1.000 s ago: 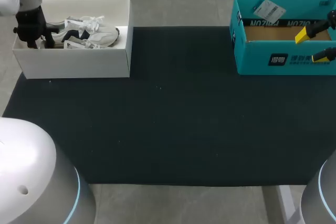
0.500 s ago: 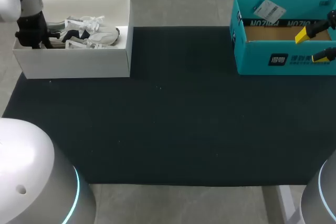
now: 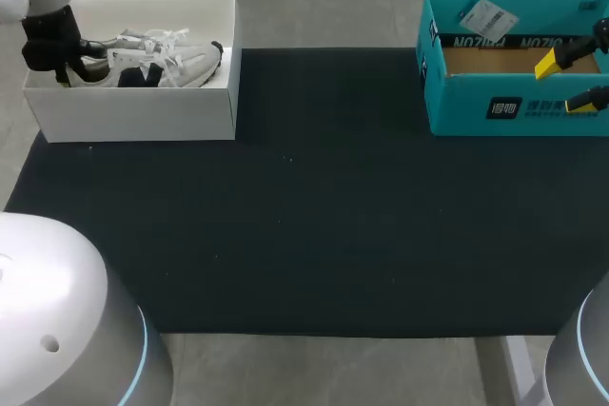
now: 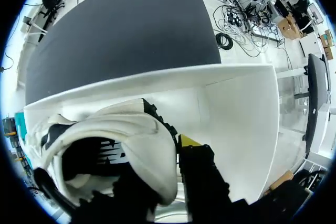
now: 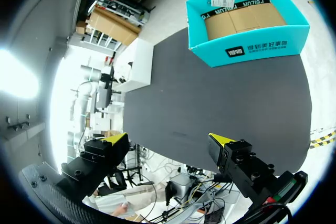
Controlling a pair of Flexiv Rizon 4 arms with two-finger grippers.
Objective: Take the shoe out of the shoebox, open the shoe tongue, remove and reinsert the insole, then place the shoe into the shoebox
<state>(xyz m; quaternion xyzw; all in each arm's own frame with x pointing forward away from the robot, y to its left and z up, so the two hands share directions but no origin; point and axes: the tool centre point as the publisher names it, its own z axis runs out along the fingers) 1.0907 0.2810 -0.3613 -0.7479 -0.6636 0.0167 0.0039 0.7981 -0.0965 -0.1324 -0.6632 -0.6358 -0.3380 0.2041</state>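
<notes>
A white and grey shoe (image 3: 164, 63) with black patches lies in the white shoebox (image 3: 133, 113) at the far left of the table. My left gripper (image 3: 72, 56) is at the shoe's heel end inside the box. In the left wrist view the heel collar of the shoe (image 4: 142, 140) sits pinched between the fingers, one yellow tip (image 4: 189, 141) pressed on its outside, so the gripper is shut on the shoe. My right gripper (image 3: 563, 83) hovers open at the far right over the teal box (image 3: 476, 106), nothing between its fingers (image 5: 116, 139).
A black mat (image 3: 314, 216) covers the table between the two boxes. The teal box (image 5: 247, 51) holds brown cardboard and a paper label. The white shoebox's wall (image 4: 247, 129) stands close beside my left gripper.
My left gripper has closed on the shoe's heel and risen a little. The shoe has shifted toward the box's right wall and lifted with it. The right arm has not moved.
</notes>
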